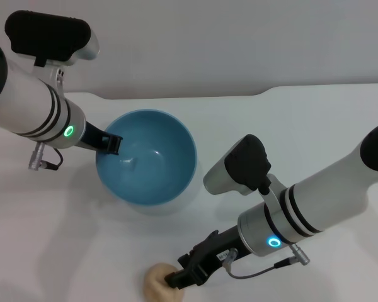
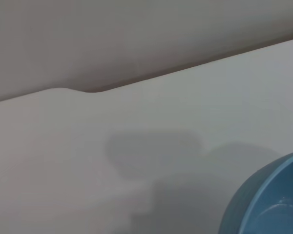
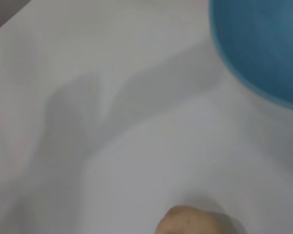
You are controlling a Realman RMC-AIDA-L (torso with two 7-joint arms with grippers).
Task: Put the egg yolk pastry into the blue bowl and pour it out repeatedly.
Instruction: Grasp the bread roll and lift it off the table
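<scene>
My left end effector [image 1: 113, 144] pinching blue bowl [image 1: 154, 165] rim; bowl empty. My right end effector [image 1: 184, 275] at egg yolk pastry [image 1: 159, 283] on surface [image 1: 315, 119], closure unclear. Pastry not yet in bowl; drop and pour remain.

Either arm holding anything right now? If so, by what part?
The left tool grips the blue bowl by the near-left part of its rim. The right tool is at the egg yolk pastry on the table; whether it grips it cannot be told.
</scene>
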